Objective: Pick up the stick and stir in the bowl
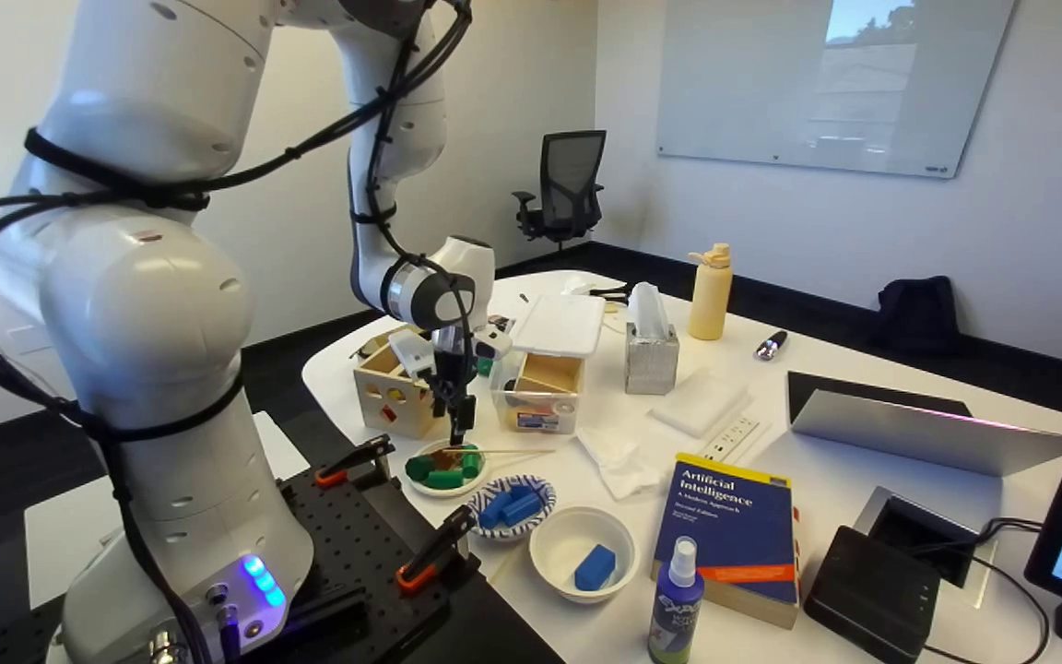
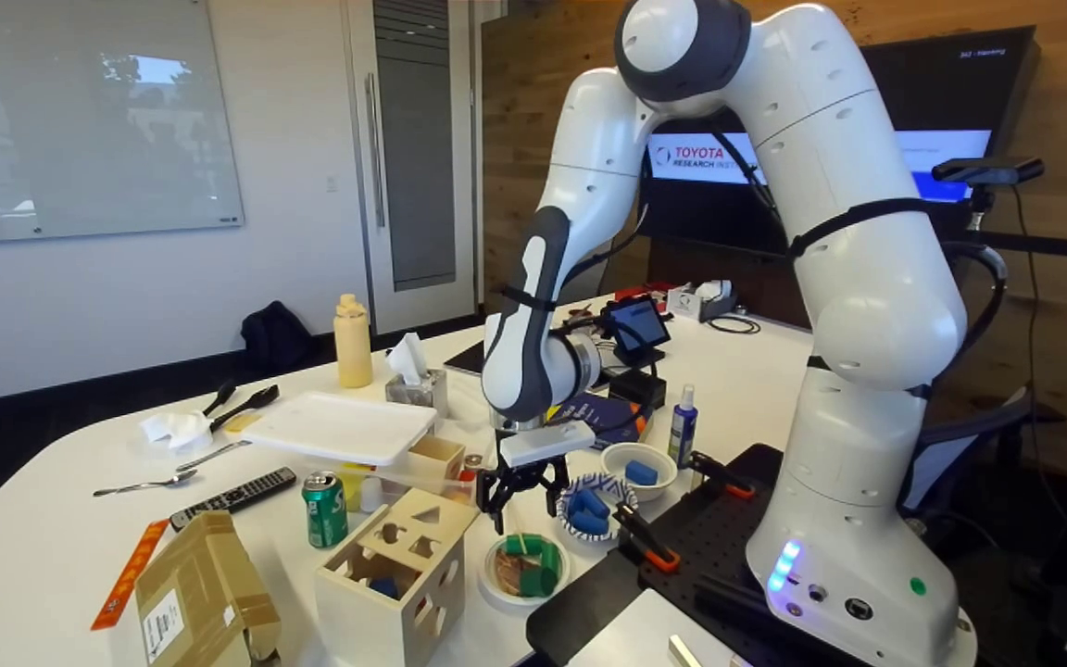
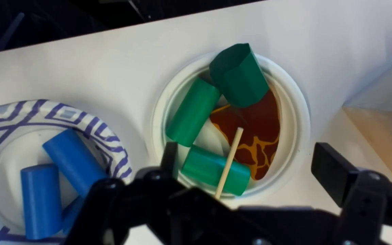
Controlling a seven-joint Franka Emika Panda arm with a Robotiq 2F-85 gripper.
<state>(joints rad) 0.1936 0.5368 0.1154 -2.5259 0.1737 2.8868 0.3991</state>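
The small round white bowl (image 3: pixel 299 98) holds several green blocks and a flat brown piece with orange veins. Across its rim and over one green block (image 3: pixel 199 163) leans a thin pale wooden stick (image 3: pixel 229 161); one tip is above the brown piece, and the lower part disappears behind my gripper in the wrist view. In an exterior view the stick (image 1: pixel 517 451) reaches out past the bowl over the table. My gripper (image 3: pixel 247 160) hovers above the bowl's edge with its fingers wide apart. The stick passes between them and nothing is held. An exterior view also shows the gripper (image 2: pixel 526 509) over the bowl.
Beside the bowl are a blue-patterned bowl (image 3: pixel 114 149) with blue blocks and a larger white bowl (image 1: pixel 557 539) with one blue block. A wooden shape-sorter box (image 2: pixel 385 584) and a clear plastic bin (image 1: pixel 540 415) stand close by. Black clamps (image 1: pixel 439 549) line the table edge.
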